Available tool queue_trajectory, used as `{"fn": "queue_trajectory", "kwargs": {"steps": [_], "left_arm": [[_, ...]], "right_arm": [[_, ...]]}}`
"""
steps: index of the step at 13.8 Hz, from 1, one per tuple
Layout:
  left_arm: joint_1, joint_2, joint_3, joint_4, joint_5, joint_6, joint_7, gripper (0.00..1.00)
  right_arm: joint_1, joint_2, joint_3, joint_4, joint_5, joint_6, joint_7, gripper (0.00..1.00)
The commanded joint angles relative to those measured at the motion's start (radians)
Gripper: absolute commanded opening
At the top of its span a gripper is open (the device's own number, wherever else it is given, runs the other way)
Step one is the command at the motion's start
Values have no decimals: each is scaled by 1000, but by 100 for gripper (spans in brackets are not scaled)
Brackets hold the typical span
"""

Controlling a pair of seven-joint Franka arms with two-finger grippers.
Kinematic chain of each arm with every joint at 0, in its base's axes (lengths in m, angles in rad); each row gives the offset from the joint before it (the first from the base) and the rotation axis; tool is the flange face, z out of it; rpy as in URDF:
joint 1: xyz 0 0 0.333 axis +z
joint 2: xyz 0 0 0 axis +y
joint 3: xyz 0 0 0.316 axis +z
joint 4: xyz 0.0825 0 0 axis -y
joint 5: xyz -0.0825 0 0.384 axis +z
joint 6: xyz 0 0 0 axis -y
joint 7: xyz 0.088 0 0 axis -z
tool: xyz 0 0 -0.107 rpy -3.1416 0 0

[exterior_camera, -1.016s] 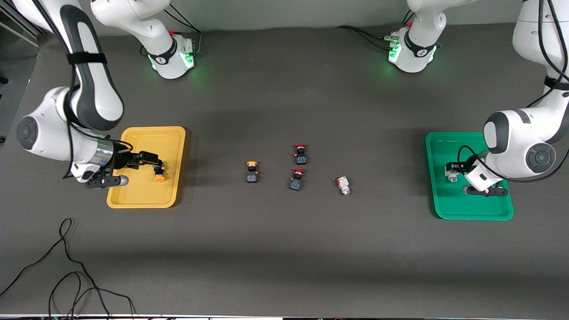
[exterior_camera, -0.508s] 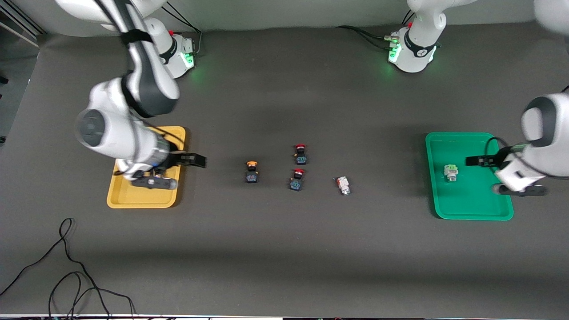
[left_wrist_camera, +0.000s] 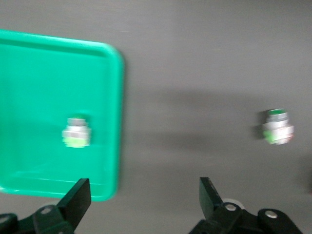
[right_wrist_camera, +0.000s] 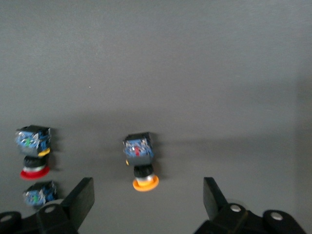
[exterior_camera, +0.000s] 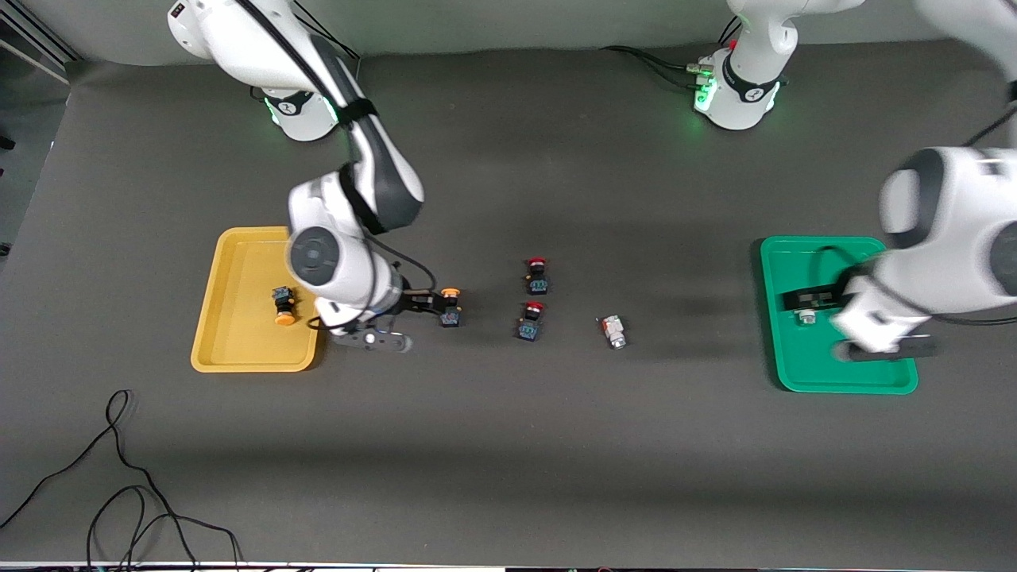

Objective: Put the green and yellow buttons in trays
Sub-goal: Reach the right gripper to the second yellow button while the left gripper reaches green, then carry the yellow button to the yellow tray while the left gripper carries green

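The yellow tray (exterior_camera: pixel 238 262) holds one yellow button (exterior_camera: pixel 283 307). A second yellow button (exterior_camera: pixel 450 306) stands on the table toward the middle. My right gripper (exterior_camera: pixel 425 303) is open and empty just beside it; the right wrist view shows this button (right_wrist_camera: pixel 140 161) close ahead of the open gripper (right_wrist_camera: pixel 147 195). The green tray (exterior_camera: pixel 794 357) holds one whitish-green button (exterior_camera: pixel 806 318). My left gripper (exterior_camera: pixel 806 300) is open and empty over that tray. The left wrist view shows the tray (left_wrist_camera: pixel 39 73), the button in it (left_wrist_camera: pixel 75 132), and the other whitish-green button (left_wrist_camera: pixel 278 127) on the table (exterior_camera: pixel 613 331).
Two red-capped dark switches (exterior_camera: pixel 537 274) (exterior_camera: pixel 530 320) stand between the loose yellow button and the loose whitish-green one; both show in the right wrist view (right_wrist_camera: pixel 33 151) (right_wrist_camera: pixel 39 192). Black cables (exterior_camera: pixel 119 492) lie at the table's near corner, at the right arm's end.
My right gripper left a yellow button in the yellow tray and swung to the yellow button on the table. My left gripper let go of the whitish-green button in the green tray and rose.
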Motion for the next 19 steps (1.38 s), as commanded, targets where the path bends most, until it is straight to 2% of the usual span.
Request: {"fn": "queue_trajectory", "kwargs": {"steps": [1, 4, 6, 7, 8, 10, 11, 12, 15, 18, 19], "left_arm": [[-152, 51, 16, 7, -13, 88, -266, 99], [-249, 88, 8, 12, -15, 148, -495, 98], [-306, 106, 5, 12, -13, 185, -630, 98], [-326, 117, 5, 10, -13, 203, -677, 98], [-352, 135, 5, 10, -13, 223, -716, 98], [-371, 172, 5, 9, -13, 271, -747, 98], [-372, 197, 5, 7, -13, 292, -748, 98], [-374, 230, 5, 6, -11, 323, -749, 98], [-383, 301, 6, -49, 1, 467, -755, 98], [-382, 327, 8, -70, 16, 509, -748, 97], [-380, 332, 8, -68, 37, 512, -748, 95]], "right_arm": [[43, 94, -10, 38, 27, 69, 20, 99], [73, 158, -4, 38, 27, 133, 20, 98], [85, 180, -4, 36, 29, 155, 35, 95], [90, 183, -4, 36, 29, 155, 43, 85], [93, 188, -4, 35, 29, 155, 43, 69], [93, 189, -4, 32, 29, 155, 43, 31], [93, 189, -4, 32, 29, 153, 45, 9], [91, 186, -4, 32, 29, 152, 48, 0], [76, 148, -10, 36, 29, 126, 40, 0], [44, 33, -40, 41, 20, -33, 25, 0], [44, -8, -69, 41, 13, -91, 16, 0]]}}
